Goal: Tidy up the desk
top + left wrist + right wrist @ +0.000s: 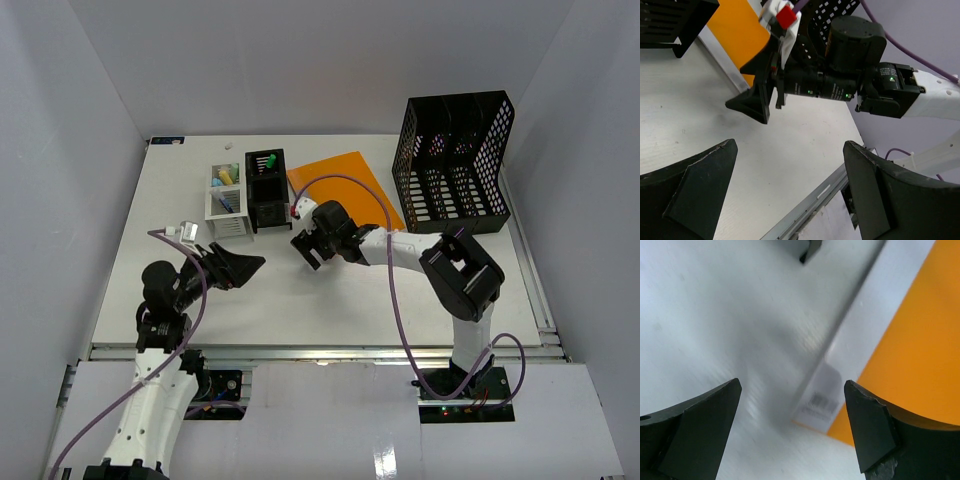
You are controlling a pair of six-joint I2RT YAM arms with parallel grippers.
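Note:
The white desk (330,300) holds an orange folder (345,185) at the back middle. My right gripper (308,250) is open and empty, just in front of the folder's near-left corner. In the right wrist view the gripper (792,425) hovers over that corner, with the folder (910,340), its white edge strip and barcode label (820,402) between the fingers. My left gripper (245,272) is open and empty above the desk's front left. In the left wrist view it (790,190) faces the right gripper (757,100) and the folder (740,30).
A black mesh file rack (455,160) stands at the back right. A black pen holder (266,188) and a white organiser (227,195) with small items stand left of the folder. A metal rail (810,205) runs along the front edge. White walls enclose the desk.

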